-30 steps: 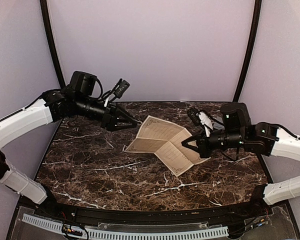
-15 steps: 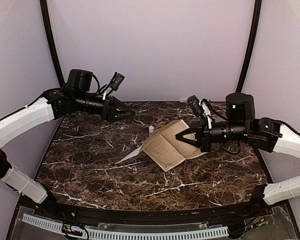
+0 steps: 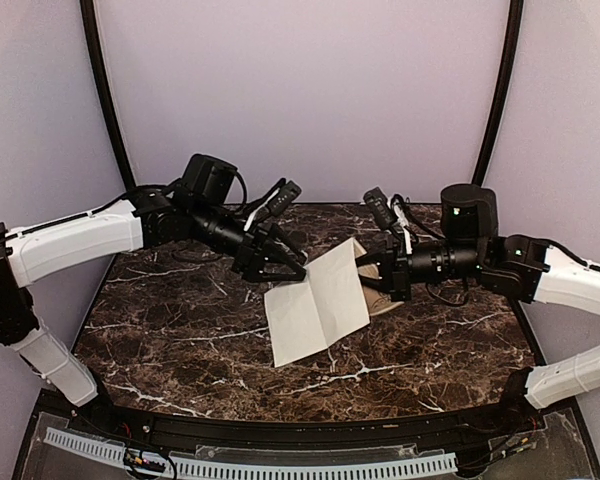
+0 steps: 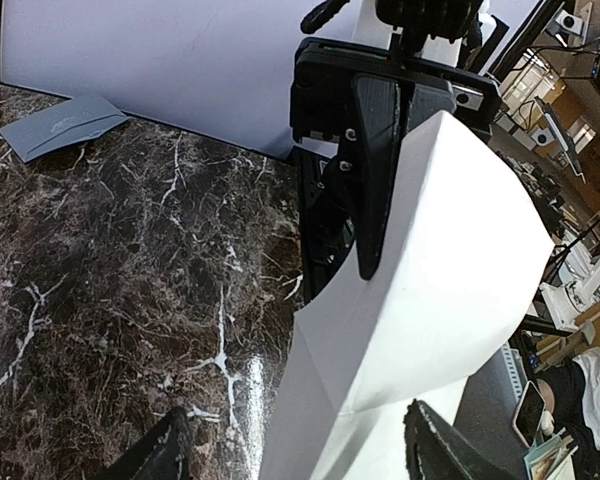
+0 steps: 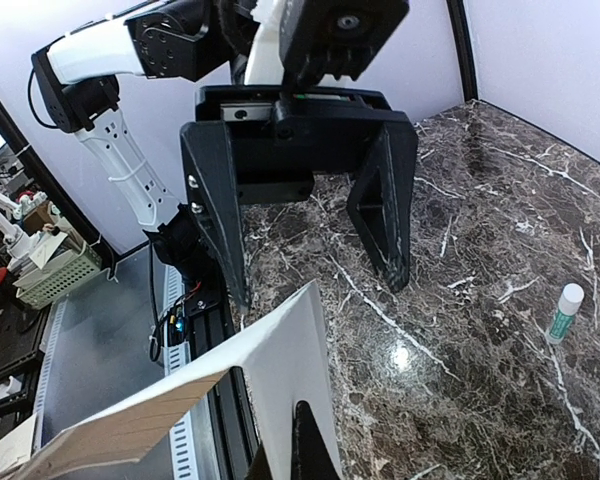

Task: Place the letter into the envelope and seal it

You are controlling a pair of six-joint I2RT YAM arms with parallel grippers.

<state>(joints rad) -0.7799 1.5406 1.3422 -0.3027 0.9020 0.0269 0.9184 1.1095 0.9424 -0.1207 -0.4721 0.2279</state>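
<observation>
The letter (image 3: 315,305) hangs in the air over the middle of the table (image 3: 180,330). Its blank pale back faces the near edge and a crease runs down it, so it is bowed rather than flat. The right gripper (image 3: 370,278) has its fingers closed on the sheet's right edge and seems to carry all its weight. The left gripper (image 3: 292,270) sits at the middle of the top edge with its fingers (image 5: 215,210) spread wide; the edge reaches in between them but nothing is pinched there. The envelope (image 4: 60,122) lies flat at the far side of the table by the back wall, well apart from the sheet. The main risk, as I judge it, is that single pinch: thin paper held by one edge can swing, buckle along the crease or slip free if the right arm moves before the left fingers close. If the left closes off target, it may miss or crumple the edge. A sagging lower edge could also drag on the table or catch the small glue stick (image 5: 562,312) nearby.
</observation>
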